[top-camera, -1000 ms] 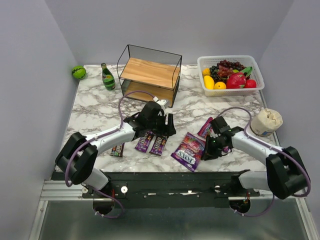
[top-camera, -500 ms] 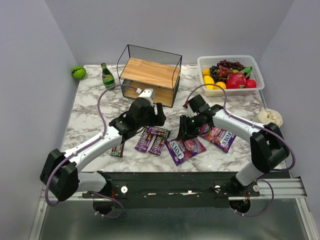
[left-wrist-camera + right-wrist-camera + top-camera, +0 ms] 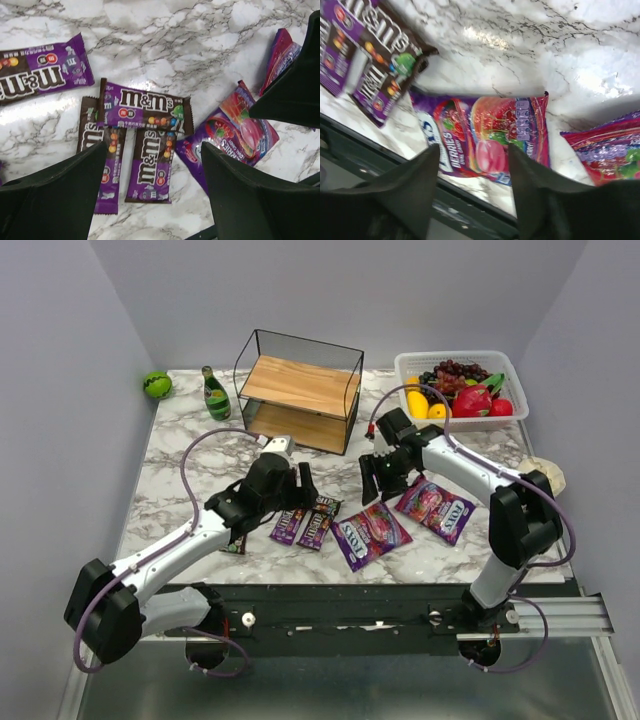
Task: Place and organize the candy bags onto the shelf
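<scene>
FOX'S bags [image 3: 370, 533] glossy pink-purple, flat | M&M's packets [image 3: 145, 102] narrow, purple-brown, shiny | veined marble tabletop [image 3: 190, 460] | left claw [image 3: 154, 150] released, empty | right claw [image 3: 472, 150] spread, empty

Reaches with the left arm [image 3: 168, 546] from the near-left corner diagonally toward the middle of the worktop [image 3: 190, 465], stretched long and low. Ends in the left end effector [image 3: 303, 488], pointed down and tilted forward, fingers [image 3: 55, 200] spread wide, gripping nothing, hanging above the worktop. Reaches with the right arm [image 3: 470, 468] from the near-right corner, running up along the right side, then bent at the elbow and turned inward to the left. Ends in the right end effector [image 3: 382, 472], aimed down at the worktop, fingers [image 3: 410, 190] parted, nothing pinched between them. Near each other yet apart, left and right of centre.
</scene>
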Available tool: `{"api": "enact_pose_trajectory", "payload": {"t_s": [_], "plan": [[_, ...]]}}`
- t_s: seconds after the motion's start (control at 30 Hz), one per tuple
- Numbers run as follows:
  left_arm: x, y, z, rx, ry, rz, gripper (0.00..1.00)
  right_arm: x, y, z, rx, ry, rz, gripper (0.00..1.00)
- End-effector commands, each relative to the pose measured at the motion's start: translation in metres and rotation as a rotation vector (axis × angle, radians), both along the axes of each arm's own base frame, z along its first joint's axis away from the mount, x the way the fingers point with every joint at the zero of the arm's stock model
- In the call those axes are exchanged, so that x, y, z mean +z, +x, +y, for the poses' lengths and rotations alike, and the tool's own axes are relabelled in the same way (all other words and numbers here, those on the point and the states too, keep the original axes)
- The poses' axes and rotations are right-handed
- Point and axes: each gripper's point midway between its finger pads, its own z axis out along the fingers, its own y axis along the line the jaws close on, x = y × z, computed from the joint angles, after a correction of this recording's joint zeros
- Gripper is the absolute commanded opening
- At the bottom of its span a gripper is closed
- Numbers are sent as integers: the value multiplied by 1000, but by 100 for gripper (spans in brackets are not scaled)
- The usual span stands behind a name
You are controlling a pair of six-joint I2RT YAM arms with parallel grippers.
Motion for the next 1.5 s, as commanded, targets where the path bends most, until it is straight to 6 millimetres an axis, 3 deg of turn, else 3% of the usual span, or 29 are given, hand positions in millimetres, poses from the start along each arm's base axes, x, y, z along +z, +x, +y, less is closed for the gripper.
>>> {"api": "enact_pose_trajectory", "payload": {"t_s": [0.0, 0.03, 0.13, 0.5, 0.83, 0.97, 1.1, 1.2, 1.3, 1.47], "plan": [[-7, -17, 25, 64, 18, 19, 86, -10, -35, -14, 215, -65, 16, 74], [-3, -19, 28, 71, 7, 8, 87, -11, -42, -10, 259, -72, 17, 82], [-5, -24, 36, 89, 17, 6, 88, -18, -46, -8, 294, -134, 16, 91], [-7, -25, 47, 96, 52, -14, 90, -57, -54, -18, 369, -314, 56, 91], [-6, -18, 43, 76, 25, -7, 92, -82, -22, -14, -90, -386, -4, 86], [-3, -15, 40, 56, 12, 2, 92, -88, -7, -2, -341, -343, 21, 86], [-2, -14, 31, 27, -22, 29, 93, -70, 7, 38, -439, -110, 78, 82], [-4, -15, 19, -6, -68, 51, 93, -30, 16, 52, -404, -15, 26, 81], [-10, -20, 4, -32, -146, 94, 93, -6, 17, 33, -406, -30, -48, 81], [-13, -31, -11, -28, -254, 168, 93, -10, 34, -21, -447, -84, -88, 76]]}}
